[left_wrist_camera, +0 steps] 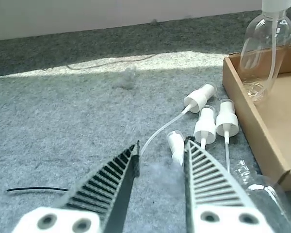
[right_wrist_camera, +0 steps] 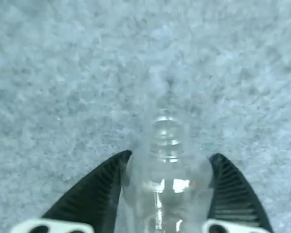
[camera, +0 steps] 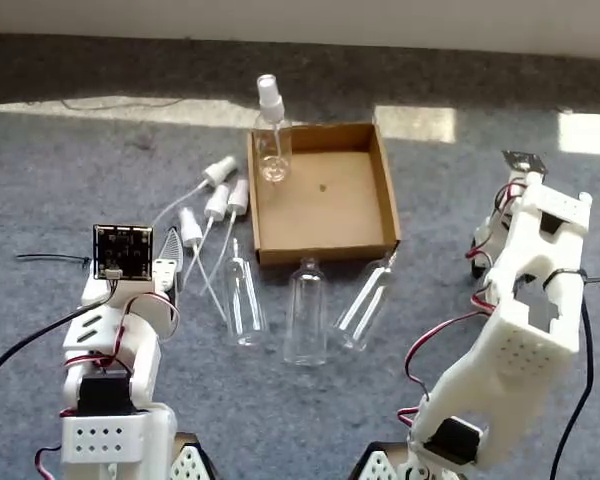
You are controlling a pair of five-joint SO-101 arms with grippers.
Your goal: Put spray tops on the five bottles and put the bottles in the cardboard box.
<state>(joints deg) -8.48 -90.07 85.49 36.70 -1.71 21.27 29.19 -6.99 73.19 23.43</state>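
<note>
The bottle [right_wrist_camera: 165, 160] runs off the frame edge.

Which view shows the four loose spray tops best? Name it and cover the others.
The left wrist view: the spray tops lie close ahead of the open left gripper, each cap distinct. The high view shows them farther off, tubes included, beside the cardboard box. The right wrist view faces a bottle in the right gripper.

Grey, short-pile carpet [camera: 60, 180] all across the floor, finely speckled. At the far edge, a pale wall [camera: 280, 15], with a dark band of shadow [camera: 130, 65] along its foot. Just nearer, bright patches of sunlight [camera: 415, 122] in a broken strip over the carpet. By the lit strip, a small tuft of lint [left_wrist_camera: 128, 77].
</note>
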